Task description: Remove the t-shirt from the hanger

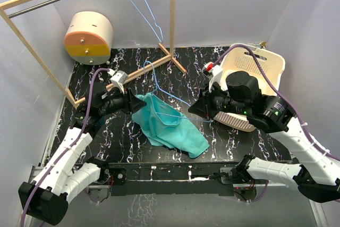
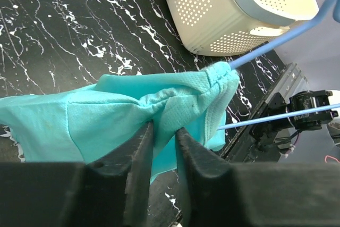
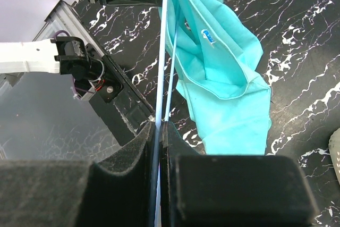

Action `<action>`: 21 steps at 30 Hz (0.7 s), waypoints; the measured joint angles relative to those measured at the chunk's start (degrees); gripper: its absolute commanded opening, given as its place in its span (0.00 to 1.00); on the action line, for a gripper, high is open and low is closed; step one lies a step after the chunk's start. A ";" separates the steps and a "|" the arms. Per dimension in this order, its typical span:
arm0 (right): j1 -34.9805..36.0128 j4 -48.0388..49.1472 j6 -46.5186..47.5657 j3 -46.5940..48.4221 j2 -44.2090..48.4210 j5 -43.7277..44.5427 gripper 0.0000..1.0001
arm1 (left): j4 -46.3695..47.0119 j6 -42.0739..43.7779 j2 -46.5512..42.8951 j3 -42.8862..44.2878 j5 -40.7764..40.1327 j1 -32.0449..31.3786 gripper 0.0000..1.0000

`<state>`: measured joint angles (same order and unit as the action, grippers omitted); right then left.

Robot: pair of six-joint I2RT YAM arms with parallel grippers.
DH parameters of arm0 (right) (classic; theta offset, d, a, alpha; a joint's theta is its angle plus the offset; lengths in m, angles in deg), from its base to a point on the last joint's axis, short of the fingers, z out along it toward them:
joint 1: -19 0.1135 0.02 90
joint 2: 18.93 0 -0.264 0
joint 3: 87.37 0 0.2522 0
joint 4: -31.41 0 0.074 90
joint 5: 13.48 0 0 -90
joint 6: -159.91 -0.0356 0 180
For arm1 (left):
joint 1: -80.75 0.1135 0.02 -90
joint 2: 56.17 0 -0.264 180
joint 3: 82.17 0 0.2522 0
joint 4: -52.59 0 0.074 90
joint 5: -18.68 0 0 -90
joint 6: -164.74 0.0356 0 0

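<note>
A teal t-shirt (image 1: 167, 126) hangs above the black marbled table, with a light-blue wire hanger (image 1: 158, 85) still threaded through it. At the shirt's upper left edge, my left gripper (image 1: 132, 102) pinches a raised fold. In the left wrist view its jaws (image 2: 163, 127) sit close on either side of the t-shirt (image 2: 133, 110), and the hanger (image 2: 276, 41) pokes out of the collar. My right gripper (image 1: 194, 109) is to the right of the shirt, shut on the wire. In the right wrist view the hanger (image 3: 163, 51) runs between the right gripper's (image 3: 158, 124) pads, with the t-shirt (image 3: 223, 62) beyond.
A cream perforated basket (image 1: 265, 65) stands at the back right, behind my right arm. A wooden clothes rack (image 1: 172, 14) spans the back, and a second blue hanger (image 1: 139, 3) hangs from its rail. A cream, orange and yellow drum (image 1: 89, 36) sits at the back left.
</note>
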<state>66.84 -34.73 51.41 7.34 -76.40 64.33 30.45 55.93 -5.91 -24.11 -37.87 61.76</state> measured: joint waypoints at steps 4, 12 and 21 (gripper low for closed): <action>0.00 0.00 -0.09 0.00 0.00 0.00 0.08 | -0.09 0.33 0.35 0.00 -1.20 -0.02 0.00; 0.00 -1.09 -0.04 -0.02 0.44 0.85 0.08 | -1.79 0.52 -0.22 0.00 -6.88 -0.13 0.00; 0.00 -6.71 -0.07 -0.04 5.55 3.72 0.08 | -2.80 -1.36 -4.42 0.00 -18.60 -0.26 0.00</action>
<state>66.84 -41.44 51.34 7.30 -70.85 68.05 27.65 54.58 -10.32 -24.11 -56.47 61.50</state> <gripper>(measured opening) 0.088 0.010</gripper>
